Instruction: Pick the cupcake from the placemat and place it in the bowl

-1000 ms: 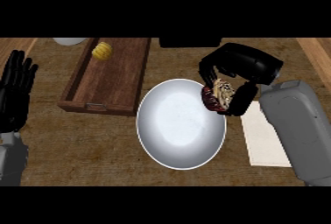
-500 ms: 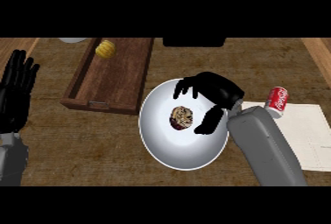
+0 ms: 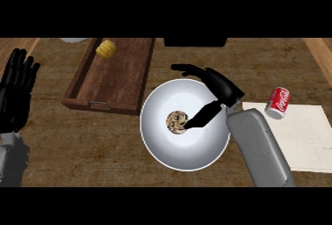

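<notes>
Two grey forearms of mine come in from the lower edge of the frame, one at the far left, one right of centre. My left hand [image 3: 17, 90] stands at the left edge, open, fingers straight and pointing toward the top of the frame, holding nothing and touching nothing.

Nearest me on the brown wood-grain bench [image 3: 84, 149] is the round white bowl [image 3: 162, 151], in the middle of the frame. The brown-speckled cupcake [image 3: 175, 121] lies inside it, a little above the bowl's centre. My right forearm crosses the bowl's right rim, and my right hand [image 3: 220, 90] hangs over the bowl's upper right part. Its fingers are spread and mostly straight, one reaching toward the upper left past the rim; the thumb runs down and left, its tip right at the cupcake's right side. I cannot tell whether it touches. Nothing is curled round the cupcake.

At the right edge lies the pale rectangular placemat [image 3: 304, 140], partly under my right forearm. On its upper left corner a red soda can [image 3: 279, 102] lies on its side.

Farther off, upper left of the bowl, sits a long dark wooden tray [image 3: 120, 83], its lower right corner just beside the bowl's rim. A yellow lemon-like fruit [image 3: 106, 49] rests at its far end.
</notes>
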Robot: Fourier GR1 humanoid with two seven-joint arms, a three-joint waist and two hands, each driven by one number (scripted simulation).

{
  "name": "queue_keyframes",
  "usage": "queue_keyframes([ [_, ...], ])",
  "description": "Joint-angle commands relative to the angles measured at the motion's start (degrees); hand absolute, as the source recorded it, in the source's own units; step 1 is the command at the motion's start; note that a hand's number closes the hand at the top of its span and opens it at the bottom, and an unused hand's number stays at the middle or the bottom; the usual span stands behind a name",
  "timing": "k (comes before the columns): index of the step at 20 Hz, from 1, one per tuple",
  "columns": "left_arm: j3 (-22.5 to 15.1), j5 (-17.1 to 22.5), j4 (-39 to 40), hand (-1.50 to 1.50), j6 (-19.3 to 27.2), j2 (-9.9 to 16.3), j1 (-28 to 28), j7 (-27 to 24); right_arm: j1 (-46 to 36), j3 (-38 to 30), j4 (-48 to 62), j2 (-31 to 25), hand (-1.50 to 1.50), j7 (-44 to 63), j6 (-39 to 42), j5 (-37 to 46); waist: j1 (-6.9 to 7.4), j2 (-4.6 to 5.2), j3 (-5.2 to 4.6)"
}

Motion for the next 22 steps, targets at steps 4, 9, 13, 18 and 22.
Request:
queue_keyframes([
  [4,-0.3,-0.4,-0.7,0.00,0.9,-0.8,-0.3,0.6,-5.0,-12.6,3.8,-4.0,-1.50,0.1,-3.2,-7.2,-0.14,-0.02,-0.01],
  [9,1.0,0.9,2.5,0.00,-1.3,0.2,-1.0,-1.2,-12.9,-22.3,18.4,-12.6,-1.50,-3.8,-1.0,-12.7,0.69,0.40,0.00],
  [13,-1.6,-2.0,4.3,0.00,0.4,-1.4,-3.0,-1.9,-14.8,-25.6,30.0,-19.1,-1.50,-11.8,3.2,-14.6,0.92,0.73,0.04],
  [18,-1.2,-1.1,1.0,0.00,0.7,-1.9,-2.2,-1.0,-13.9,-27.5,40.0,-27.9,-1.50,-22.4,9.1,-14.4,1.50,0.86,0.10],
  [22,-2.0,-0.4,0.3,0.00,-0.4,-1.7,-3.1,1.0,-16.7,-27.9,47.7,-32.8,-1.50,-25.5,11.7,-13.1,2.72,1.44,0.19],
])
